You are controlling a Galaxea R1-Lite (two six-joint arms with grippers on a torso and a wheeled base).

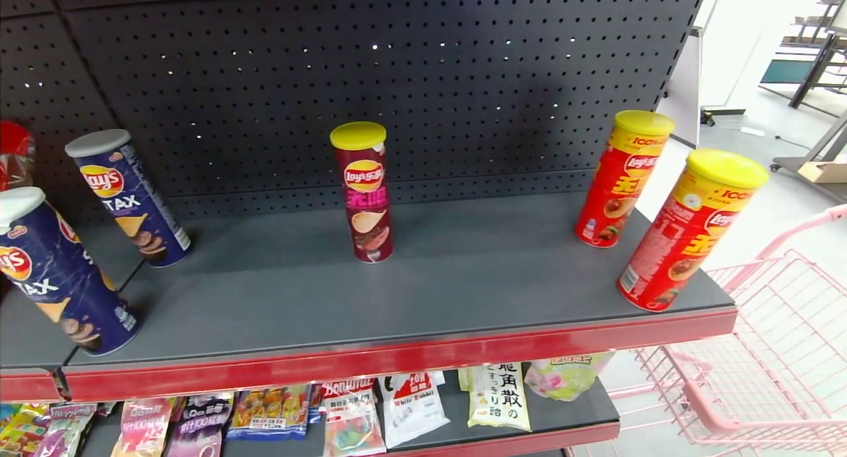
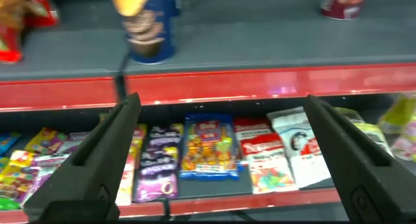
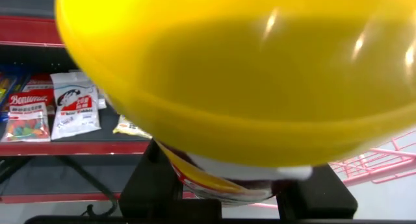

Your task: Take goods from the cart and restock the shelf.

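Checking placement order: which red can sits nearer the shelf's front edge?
The rightmost red can, at the front right corner of the shelf; the other red can stands farther back, nearer the pegboard.

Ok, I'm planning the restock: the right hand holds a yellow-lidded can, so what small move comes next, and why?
Probably raise the right hand toward the bare stretch of the top shelf, right of the maroon can. It grips the yellow-lidded can down near the lower shelf.

Left gripper [image 2: 222, 100]: two matte black, flat, tapering fingers [image 2: 97, 159]; right gripper [image 3: 235, 191]: similarly black, blockier fingers [image 3: 153, 188].
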